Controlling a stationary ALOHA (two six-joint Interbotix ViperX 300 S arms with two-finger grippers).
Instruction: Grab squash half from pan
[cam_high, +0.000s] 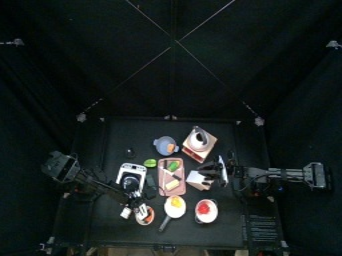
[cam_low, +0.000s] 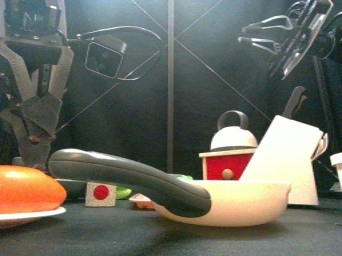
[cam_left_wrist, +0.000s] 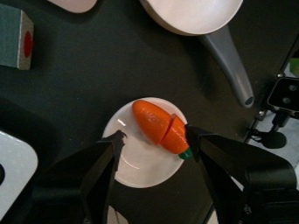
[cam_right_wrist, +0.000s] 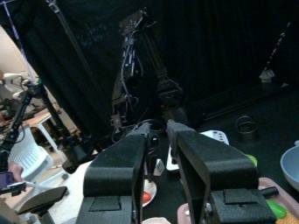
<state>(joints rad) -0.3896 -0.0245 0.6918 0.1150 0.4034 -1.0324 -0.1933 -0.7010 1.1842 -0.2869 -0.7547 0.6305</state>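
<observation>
The squash half (cam_high: 175, 206) shows yellow-orange inside the pan (cam_high: 167, 211) near the table's front edge in the top view. The pan's dark-grey handle (cam_low: 127, 175) runs toward the front left. In the front view the pan's wall (cam_low: 247, 203) hides the squash. The left wrist view shows only part of the pan (cam_left_wrist: 193, 13) and no squash. My left gripper (cam_left_wrist: 152, 175) is open and hovers over a white plate (cam_left_wrist: 135, 171) that holds a carrot (cam_left_wrist: 158, 127), to the left of the pan. My right gripper (cam_right_wrist: 162, 131) is raised over the table's right side, its jaws close together and empty.
A white bowl with red inside (cam_high: 206, 211) stands right of the pan. A pink board (cam_high: 171, 181) lies behind it. A white kettle on a red-fronted box (cam_low: 230, 158), a white block (cam_low: 287, 155) and a small red-dotted cube (cam_low: 99, 193) stand farther back.
</observation>
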